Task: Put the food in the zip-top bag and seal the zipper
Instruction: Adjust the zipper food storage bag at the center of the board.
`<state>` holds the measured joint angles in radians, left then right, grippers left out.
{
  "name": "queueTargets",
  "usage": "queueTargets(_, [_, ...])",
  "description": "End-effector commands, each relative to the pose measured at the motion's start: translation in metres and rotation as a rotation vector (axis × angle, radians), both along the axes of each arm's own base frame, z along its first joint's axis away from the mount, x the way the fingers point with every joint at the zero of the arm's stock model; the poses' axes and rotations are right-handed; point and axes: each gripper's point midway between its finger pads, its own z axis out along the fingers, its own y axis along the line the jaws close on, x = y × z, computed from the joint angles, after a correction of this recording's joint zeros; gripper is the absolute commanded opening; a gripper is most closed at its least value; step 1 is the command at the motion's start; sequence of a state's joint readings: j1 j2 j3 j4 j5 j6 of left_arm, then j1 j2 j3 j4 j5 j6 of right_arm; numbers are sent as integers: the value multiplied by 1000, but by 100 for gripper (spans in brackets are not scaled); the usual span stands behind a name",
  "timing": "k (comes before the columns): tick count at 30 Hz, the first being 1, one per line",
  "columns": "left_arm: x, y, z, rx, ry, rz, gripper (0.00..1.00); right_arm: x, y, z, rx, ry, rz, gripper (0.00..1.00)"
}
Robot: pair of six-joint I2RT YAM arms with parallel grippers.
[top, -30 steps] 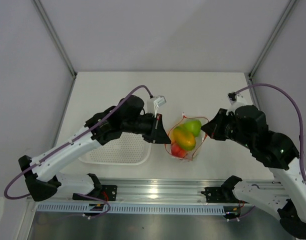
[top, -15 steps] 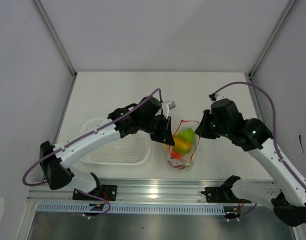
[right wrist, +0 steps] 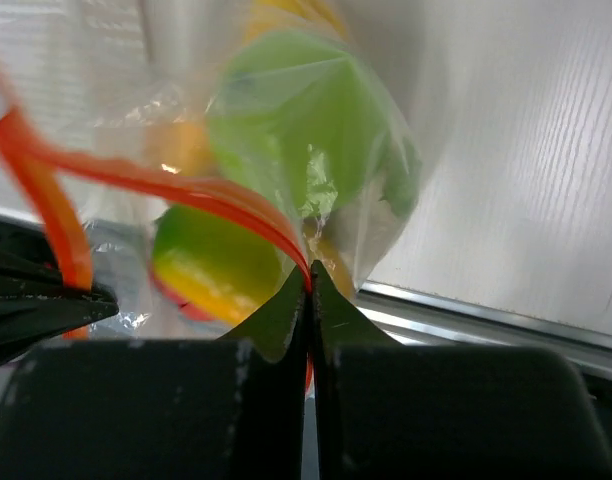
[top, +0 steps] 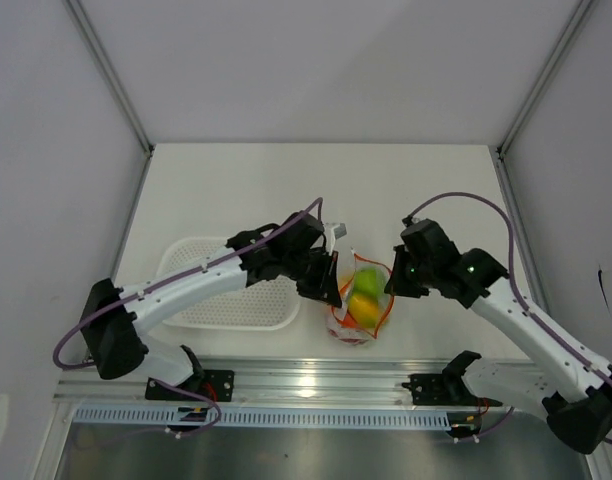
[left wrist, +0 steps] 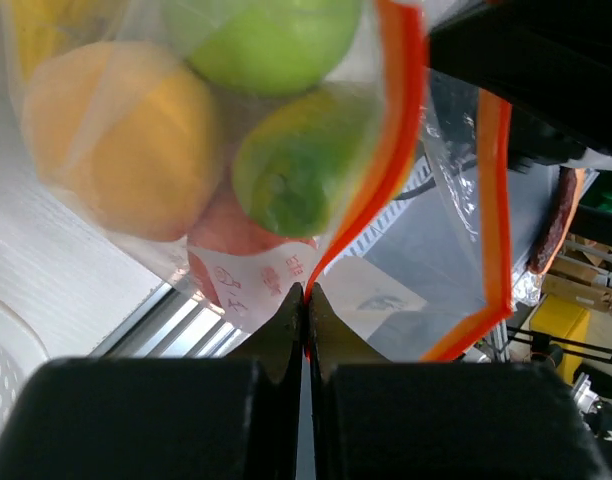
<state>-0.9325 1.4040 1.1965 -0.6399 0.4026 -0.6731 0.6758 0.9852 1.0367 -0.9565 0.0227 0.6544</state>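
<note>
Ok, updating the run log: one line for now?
left gripper: shut on zipper | right gripper: shut on zipper | food: inside zip-top bag | zipper: unsealed

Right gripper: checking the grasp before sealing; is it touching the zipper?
Touching. Right wrist view shows the right gripper shut on the zipper, strip pinched at its tips.
</note>
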Motion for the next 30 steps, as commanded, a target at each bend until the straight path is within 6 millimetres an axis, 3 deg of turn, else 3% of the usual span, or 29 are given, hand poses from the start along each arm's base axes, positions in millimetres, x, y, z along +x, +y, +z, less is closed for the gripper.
queueTargets(1, [11,-9,32,-75,-65,-9,0,12,9,33,70,-91,10,0])
queueTargets(3, [14,-12,59,-105,-108,-17,1,14,5,52,60,-124,9,0])
queueTargets(4, [15,-14,77,-134,-133,-24,1,18,4,82,81,-180,-4,0])
queueTargets(8, [3,-11,126,-233,-173,-59,1,3,-4,133,154,-239,-5,0])
queueTargets(10, [0,-8,131,-253,-179,-59,1,-7,-7,149,219,-273,-10,0])
queueTargets(11, [2,-7,127,-245,-188,-49,1,-8,-7,144,225,-268,-9,0])
queueTargets(13, [4,-2,96,-180,-158,-34,1,-11,-11,132,216,-260,-19,0])
queueTargets(14, [5,-3,87,-167,-142,-31,1,-10,-11,106,176,-216,-27,0])
queueTargets(17, [-1,-5,33,-114,-44,-46,1,-7,-5,71,150,-156,-20,0])
queueTargets(18, [-2,-7,23,-105,-19,-50,1,-8,-4,47,120,-108,-18,0])
queueTargets(20, [0,-9,14,-82,-4,-46,0,-9,5,34,133,-70,11,0])
queueTargets(22, [-1,-11,20,-86,-6,-60,1,-8,4,36,113,-65,13,0])
queueTargets(23, [1,-13,35,-109,-27,-63,1,-5,3,43,108,-78,11,0])
queueTargets(24, [4,-15,52,-138,-64,-65,1,-1,3,66,124,-132,16,0])
queueTargets(27, [7,-14,104,-197,-144,-66,1,1,-5,96,112,-183,1,0])
queueTargets(28, [4,-12,111,-209,-147,-72,0,-1,-6,115,136,-208,2,0])
queueTargets(30, [-1,-10,123,-240,-152,-77,1,-5,-6,129,172,-227,7,0])
